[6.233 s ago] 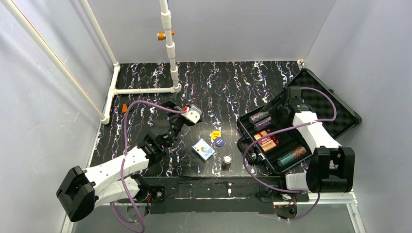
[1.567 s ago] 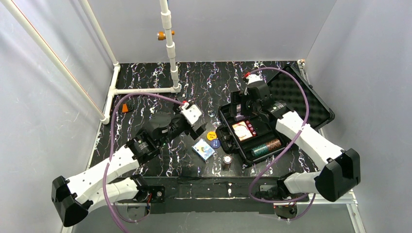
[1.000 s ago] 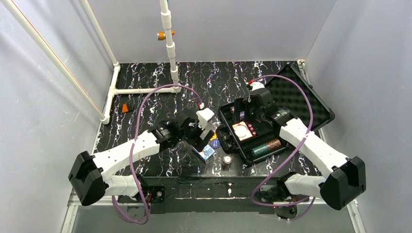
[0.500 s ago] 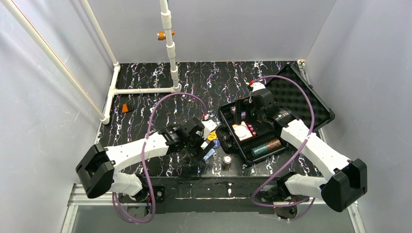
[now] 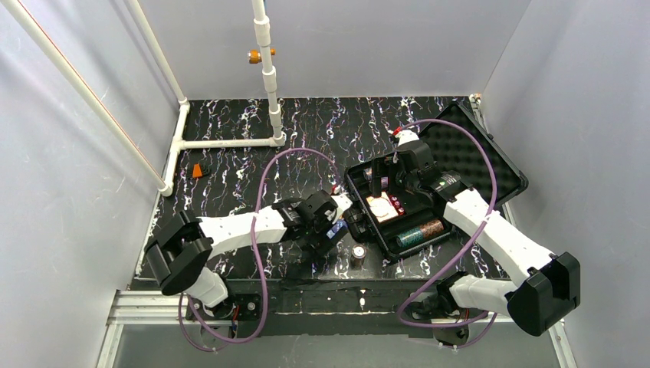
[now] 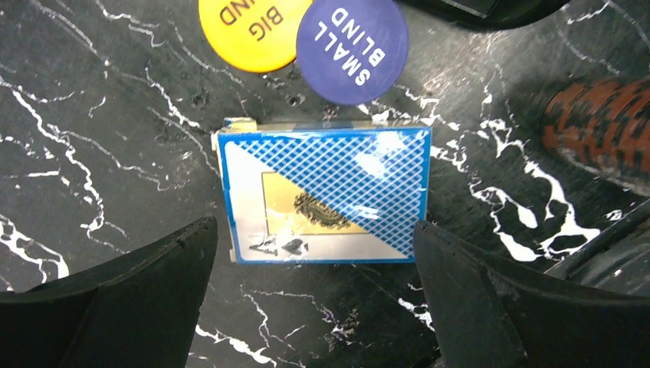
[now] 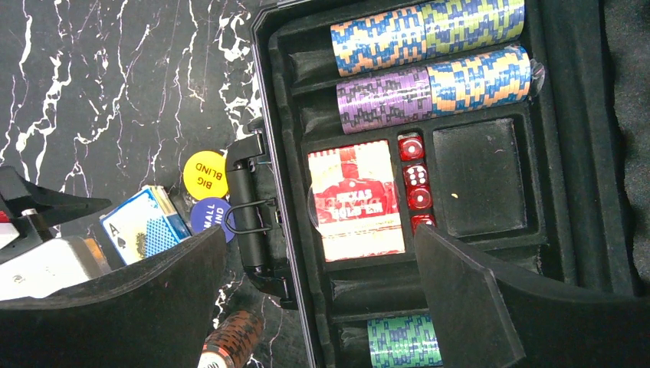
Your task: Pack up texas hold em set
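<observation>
The black case (image 5: 475,149) lies open at the right, its foam lid folded back. Its tray holds chip stacks (image 7: 429,34), a red deck (image 7: 356,199), red dice (image 7: 414,172) and a green stack (image 7: 402,341); one square pocket (image 7: 479,176) is bare. My right gripper (image 7: 320,230) hovers open above the tray, holding nothing. On the table left of the case lie the blue deck (image 6: 326,199), a yellow button (image 6: 249,31), a blue button (image 6: 352,46) and an orange-black chip stack (image 6: 605,130). My left gripper (image 6: 314,226) is low and open, its fingertips either side of the blue deck's near edge.
A white pipe frame (image 5: 230,142) stands at the back left, with a small orange object (image 5: 197,170) beside it. Grey walls enclose the table on three sides. The case's handle (image 7: 245,207) juts toward the buttons.
My left arm has swung right and come down over the blue deck, now straddling it. The right gripper has stayed over the case tray. Both stayed open.
</observation>
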Controlling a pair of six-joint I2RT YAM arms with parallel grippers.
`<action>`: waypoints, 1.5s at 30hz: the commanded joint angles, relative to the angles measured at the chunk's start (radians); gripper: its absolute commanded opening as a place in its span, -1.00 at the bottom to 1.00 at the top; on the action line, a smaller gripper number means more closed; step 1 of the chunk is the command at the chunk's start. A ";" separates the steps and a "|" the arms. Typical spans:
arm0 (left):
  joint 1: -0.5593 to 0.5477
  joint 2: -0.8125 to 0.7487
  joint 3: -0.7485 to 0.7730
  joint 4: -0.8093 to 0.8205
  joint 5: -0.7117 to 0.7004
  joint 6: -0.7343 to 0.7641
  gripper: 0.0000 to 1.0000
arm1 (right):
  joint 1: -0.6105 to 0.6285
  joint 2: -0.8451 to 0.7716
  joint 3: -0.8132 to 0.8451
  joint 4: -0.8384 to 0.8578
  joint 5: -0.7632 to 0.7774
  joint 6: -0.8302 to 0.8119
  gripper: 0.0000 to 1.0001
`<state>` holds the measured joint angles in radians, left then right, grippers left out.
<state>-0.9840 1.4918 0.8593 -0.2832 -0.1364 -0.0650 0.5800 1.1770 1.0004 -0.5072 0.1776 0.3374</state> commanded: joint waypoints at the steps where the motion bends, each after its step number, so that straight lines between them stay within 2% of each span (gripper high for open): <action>1: -0.004 0.059 0.049 -0.005 0.036 -0.011 0.99 | -0.003 -0.001 0.028 0.002 0.011 -0.012 1.00; 7: -0.003 0.134 0.096 -0.039 -0.002 -0.009 0.99 | -0.004 0.022 0.031 0.006 0.011 -0.026 1.00; 19: -0.001 0.125 0.121 -0.110 -0.115 -0.027 0.99 | -0.005 0.039 0.026 0.015 0.002 -0.029 1.00; 29: 0.050 0.154 0.093 -0.076 0.001 -0.015 0.99 | -0.005 0.033 0.022 0.012 0.003 -0.028 1.00; 44: 0.133 0.175 0.079 -0.056 0.098 0.004 0.99 | -0.005 0.036 0.020 0.013 -0.012 -0.029 1.00; 45: 0.132 0.177 0.077 -0.055 0.103 0.005 0.89 | -0.005 0.036 0.020 0.012 -0.010 -0.029 1.00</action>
<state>-0.8650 1.6268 0.9665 -0.3054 -0.1017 -0.0479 0.5777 1.2186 1.0004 -0.5068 0.1730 0.3172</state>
